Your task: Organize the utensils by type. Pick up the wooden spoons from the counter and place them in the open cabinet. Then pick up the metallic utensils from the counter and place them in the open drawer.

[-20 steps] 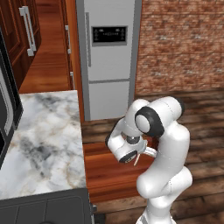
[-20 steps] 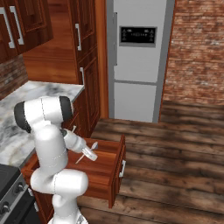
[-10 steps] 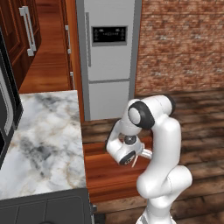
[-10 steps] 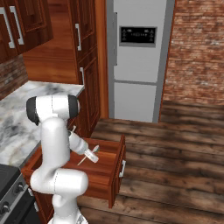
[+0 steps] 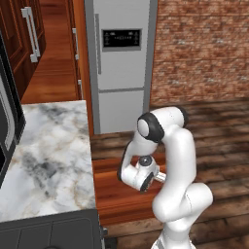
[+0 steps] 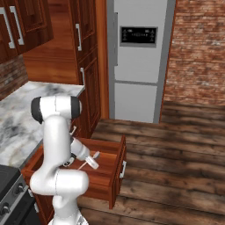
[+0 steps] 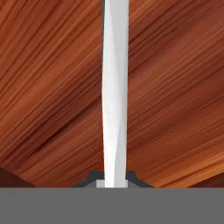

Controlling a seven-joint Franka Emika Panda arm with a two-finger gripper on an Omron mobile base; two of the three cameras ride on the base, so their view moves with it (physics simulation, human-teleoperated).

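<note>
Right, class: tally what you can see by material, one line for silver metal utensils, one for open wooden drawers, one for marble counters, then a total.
Silver metal utensil, held in the tool: 1
Open wooden drawer: 1
Marble counter: 1
Total: 3

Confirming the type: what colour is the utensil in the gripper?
Pale silver-grey utensil; clearest in the hand view.

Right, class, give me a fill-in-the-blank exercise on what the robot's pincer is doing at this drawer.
1. The pincer is shut on a slim ____ utensil.
2. It holds the utensil over the open ____, whose bottom is plain wood.
3. The open drawer sticks out below the ____ counter.
4. Behind it stands a grey ____ with a dark display panel.

Missing words: silver; drawer; marble; fridge
</note>
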